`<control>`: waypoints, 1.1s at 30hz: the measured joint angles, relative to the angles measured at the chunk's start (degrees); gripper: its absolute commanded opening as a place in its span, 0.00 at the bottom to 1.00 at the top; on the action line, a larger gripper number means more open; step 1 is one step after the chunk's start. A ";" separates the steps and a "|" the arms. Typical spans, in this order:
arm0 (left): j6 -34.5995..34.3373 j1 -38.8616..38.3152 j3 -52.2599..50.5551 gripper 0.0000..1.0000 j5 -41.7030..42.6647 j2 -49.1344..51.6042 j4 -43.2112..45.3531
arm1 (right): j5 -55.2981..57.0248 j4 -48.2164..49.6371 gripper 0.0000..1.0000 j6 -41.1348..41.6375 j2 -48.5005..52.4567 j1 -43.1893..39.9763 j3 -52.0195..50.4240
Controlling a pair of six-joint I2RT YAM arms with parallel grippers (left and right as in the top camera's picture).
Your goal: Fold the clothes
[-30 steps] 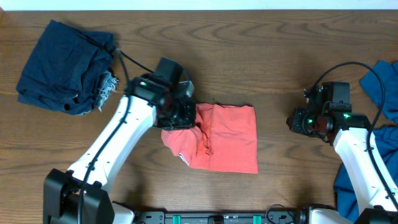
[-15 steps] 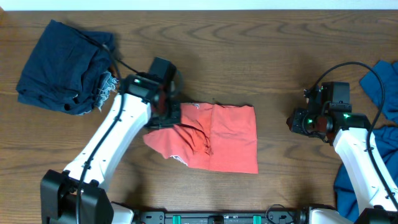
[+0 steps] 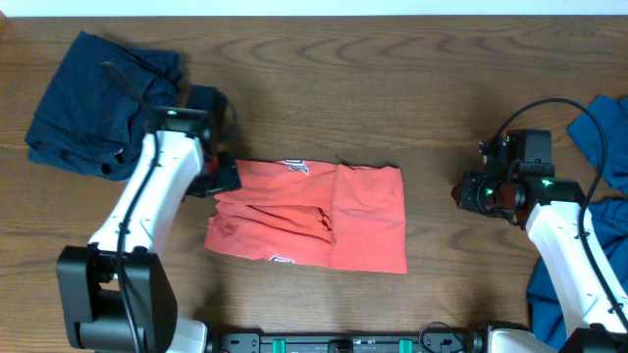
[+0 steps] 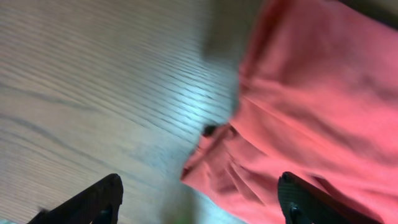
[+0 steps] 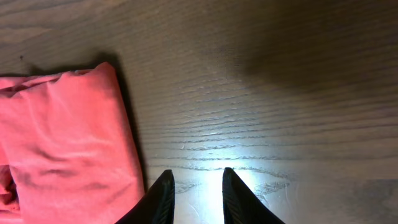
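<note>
**Coral shirt lies part-folded at mid-surface, neither end effector gripping it**

We see the coral-red cloth T-shirt (image 3: 334,221) lying flat near the middle of the brown wooden surface (image 3: 392,88). Its right half forms a neat, smooth panel. Its left half is rumpled, with creases running across it. Small white printed marks (image 3: 294,166) show at the top edge and again at the lower edge.

The left end effector (image 3: 218,176) sits at the shirt's upper left corner. In the left wrist view its fingers (image 4: 106,198) stand wide apart, with bare wood and the shirt's wrinkled edge below them and nothing gripped. We cannot tell whether it touches the cloth.

The right end effector (image 3: 469,191) is well apart from the shirt, off its right side. In its own wrist view the fingertips (image 5: 160,198) are set narrow, with bare wood showing in the gap and nothing held. The shirt's folded right edge lies to the left of them.

A heap of dark navy cloth garments (image 3: 98,108) rests at the far left corner, behind the left arm. A bright blue cloth (image 3: 601,127) lies along the right edge of the surface.
</note>
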 measured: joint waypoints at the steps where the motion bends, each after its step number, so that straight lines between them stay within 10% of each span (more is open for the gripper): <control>1: 0.76 1.16 -0.33 0.83 0.98 0.31 1.14 | -0.48 0.09 0.25 -0.35 0.00 0.02 0.00; 18: 19.02 3.61 -6.93 0.84 22.10 12.39 13.33 | -3.67 0.61 0.28 -3.19 0.02 3.39 -0.02; 29: 29.20 2.54 -4.66 0.55 40.79 18.32 6.60 | -3.78 0.96 0.27 -3.21 0.00 3.39 -0.02; 33: 30.91 0.76 -5.31 0.14 43.91 20.13 6.78 | -3.78 1.33 0.26 -3.21 0.00 3.39 -0.02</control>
